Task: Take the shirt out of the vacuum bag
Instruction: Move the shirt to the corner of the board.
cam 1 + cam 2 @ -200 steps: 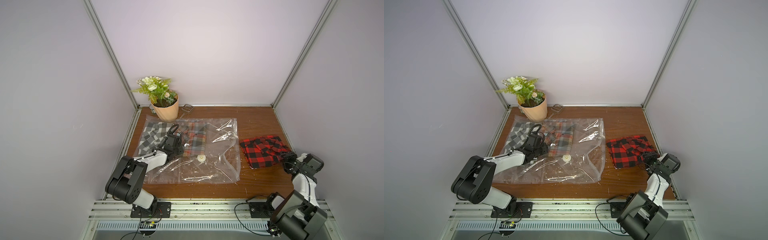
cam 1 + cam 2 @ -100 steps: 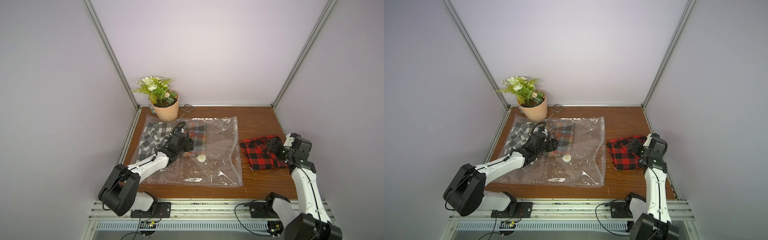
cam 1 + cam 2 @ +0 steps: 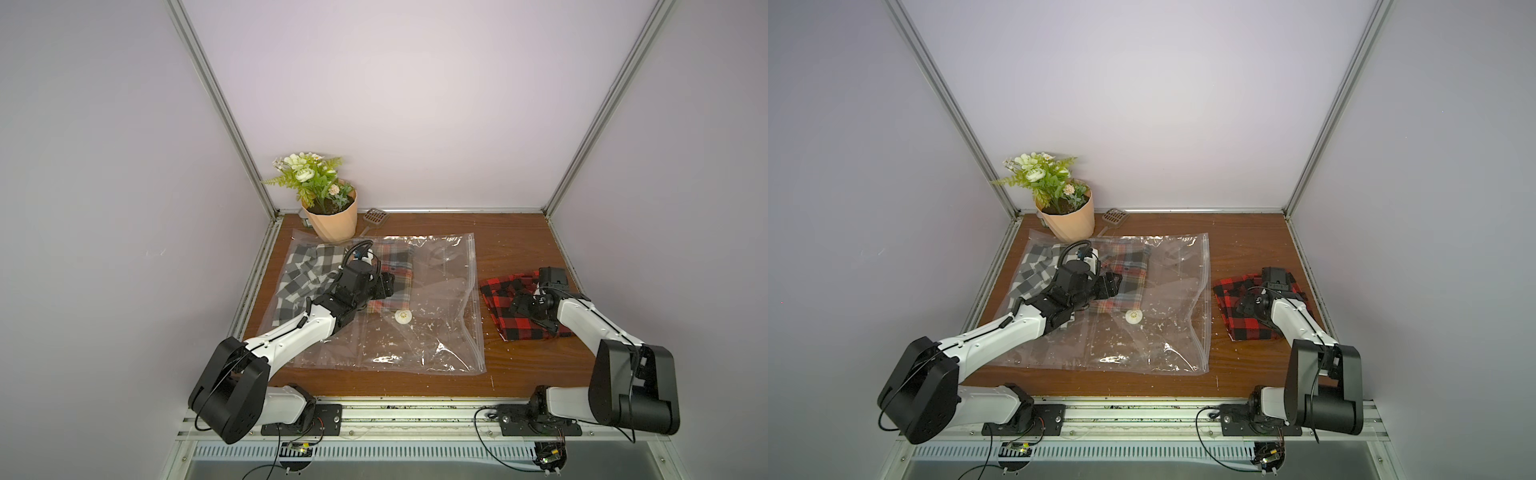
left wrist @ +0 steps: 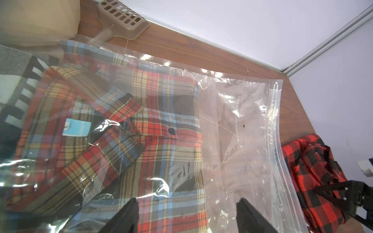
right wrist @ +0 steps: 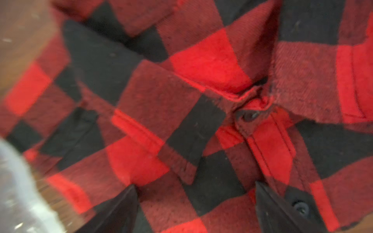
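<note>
Red-and-black checked shirt (image 3: 509, 326) is lying on the bench (image 3: 515, 245) beside the vacuum bag (image 3: 436, 332) zip edge, seemingly out of it; right gripper (image 5: 194, 191) is hovering over it, left gripper (image 4: 186, 213) over the bagged tartan shirt (image 4: 161, 121), likely to steady the bag, both jaws gaping wide, empty.

Desk (image 3: 519, 249) holdings:
- vacuum bag (image 3: 436, 332), flat, centre-left; zip strip (image 3: 473, 291) along its right edge; valve (image 3: 403, 316) near its middle.
- bagged shirt (image 3: 397, 270), in the bag behind the valve, under the left pincer (image 3: 388, 286).
- second shirt (image 3: 299, 278), at the bag's left edge; in or under it, cannot tell.
- third shirt (image 3: 515, 328), right of the bag, under the right pincer (image 3: 523, 305).
- potted plant (image 3: 332, 218), rear left corner; scoop (image 3: 375, 216) just right of it.
</note>
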Controlling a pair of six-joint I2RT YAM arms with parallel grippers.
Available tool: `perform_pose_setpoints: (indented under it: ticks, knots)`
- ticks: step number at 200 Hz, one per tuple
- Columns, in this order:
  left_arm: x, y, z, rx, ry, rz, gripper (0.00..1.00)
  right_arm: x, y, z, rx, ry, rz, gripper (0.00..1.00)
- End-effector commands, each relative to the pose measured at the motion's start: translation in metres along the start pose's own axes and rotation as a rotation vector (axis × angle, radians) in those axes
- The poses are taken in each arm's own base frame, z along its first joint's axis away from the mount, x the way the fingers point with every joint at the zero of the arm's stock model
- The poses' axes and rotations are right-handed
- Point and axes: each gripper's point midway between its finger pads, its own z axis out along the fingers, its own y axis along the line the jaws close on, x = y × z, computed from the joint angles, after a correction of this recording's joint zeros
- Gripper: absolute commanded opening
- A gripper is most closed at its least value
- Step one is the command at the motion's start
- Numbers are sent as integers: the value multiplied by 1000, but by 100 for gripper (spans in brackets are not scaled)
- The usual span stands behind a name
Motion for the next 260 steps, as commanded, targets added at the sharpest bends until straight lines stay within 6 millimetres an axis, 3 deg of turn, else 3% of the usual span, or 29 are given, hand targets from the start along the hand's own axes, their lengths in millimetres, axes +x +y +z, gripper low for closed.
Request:
perform_pose_setpoints:
  ticks: [1, 38, 114, 141, 182, 225, 246, 260]
  knots:
    - [-6, -10, -6, 38, -28, 8, 78, -7, -14, 9, 127, 8, -43, 92]
    - [-12, -12, -12, 45, -47, 15, 78, -16, 9, 40, 124, 60, -78, 90]
    - [-14, -10, -16, 23, -52, 36, 78, -101, 87, 102, -14, 49, -4, 89]
    - [-12, -10, -13, 27, -39, 40, 78, -132, 125, 117, -120, 35, 52, 88]
    - [-7, -17, -9, 59, -8, 43, 78, -154, 157, 136, -184, 39, 106, 88]
    - [8, -52, -14, 111, 18, 116, 78, -173, 184, 131, -293, -4, 139, 87]
    - [14, -82, -24, 140, 26, 171, 79, -190, 183, 97, -327, -78, 154, 88]
    - [22, -110, -32, 170, 40, 221, 80, -202, 182, 54, -396, -165, 175, 90]
